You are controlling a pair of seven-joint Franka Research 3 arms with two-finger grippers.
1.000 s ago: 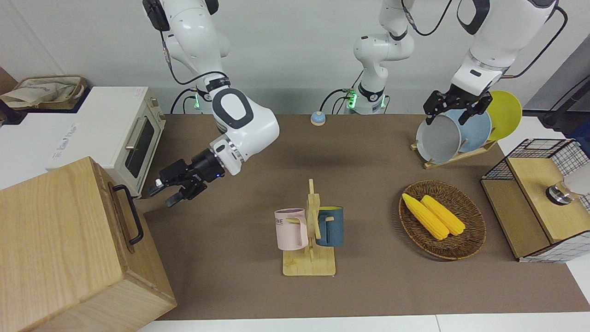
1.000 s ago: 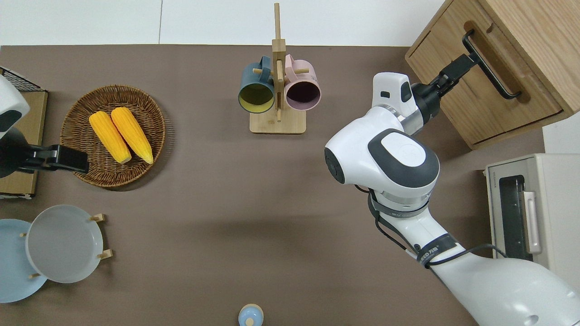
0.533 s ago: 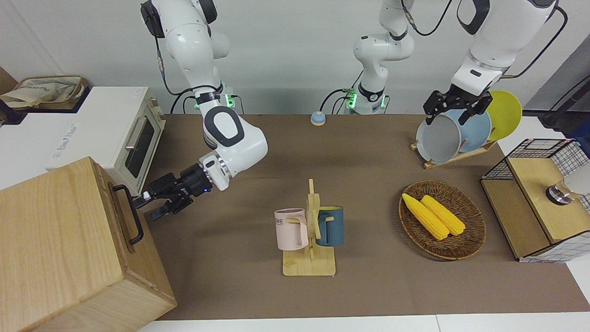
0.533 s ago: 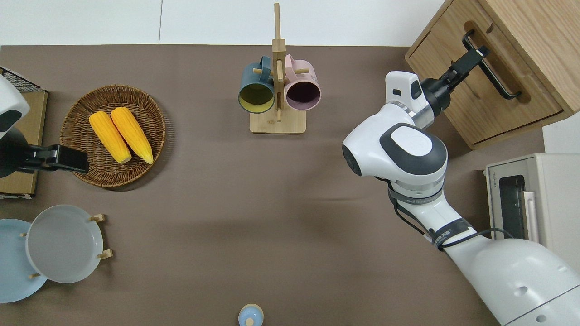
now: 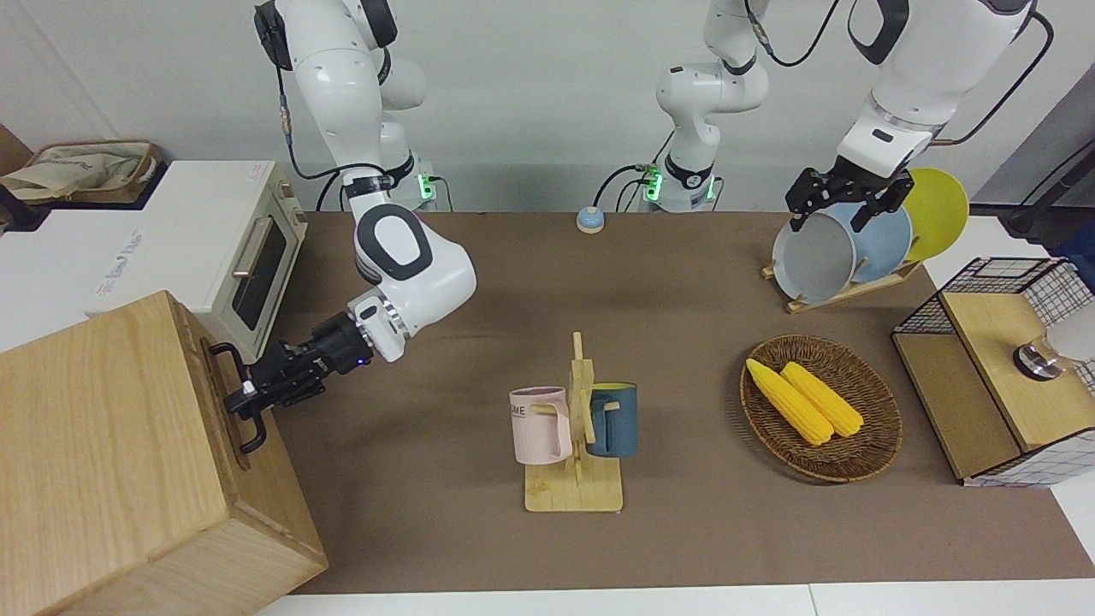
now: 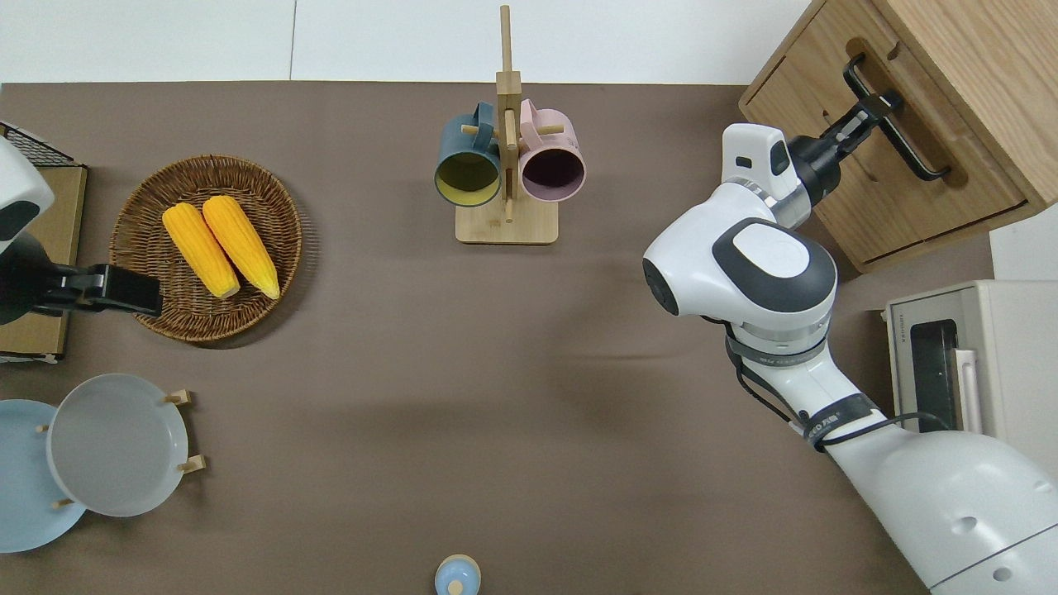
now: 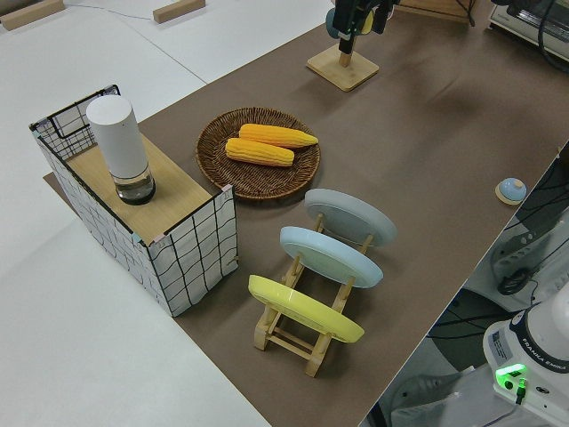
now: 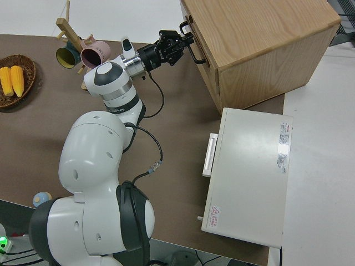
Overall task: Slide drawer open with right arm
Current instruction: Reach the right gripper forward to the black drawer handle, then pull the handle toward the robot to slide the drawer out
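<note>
The pale wood drawer (image 6: pixel 860 178) with its black bar handle (image 6: pixel 909 149) sits shut in the big wood cabinet (image 5: pixel 111 445) at the right arm's end of the table. My right gripper (image 5: pixel 248 399) reaches sideways from the white arm with the blue wrist light and is at the handle (image 5: pixel 251 428). Its closing fingers straddle the bar near the middle of its length. The overhead view (image 6: pixel 878 107) and the right side view (image 8: pixel 187 40) show it at the bar too. The left arm (image 5: pixel 890 128) is parked.
A white toaster oven (image 5: pixel 248 257) stands beside the cabinet, nearer to the robots. A mug rack (image 5: pixel 575 428) with two mugs stands mid-table. A wicker basket (image 5: pixel 881 445) of corn, a plate rack (image 5: pixel 843 291) and a wire mesh shelf (image 5: pixel 992 376) are at the left arm's end.
My right arm has swung toward the cabinet and its gripper has gone from short of the handle to straddling the bar. The drawer has not moved.
</note>
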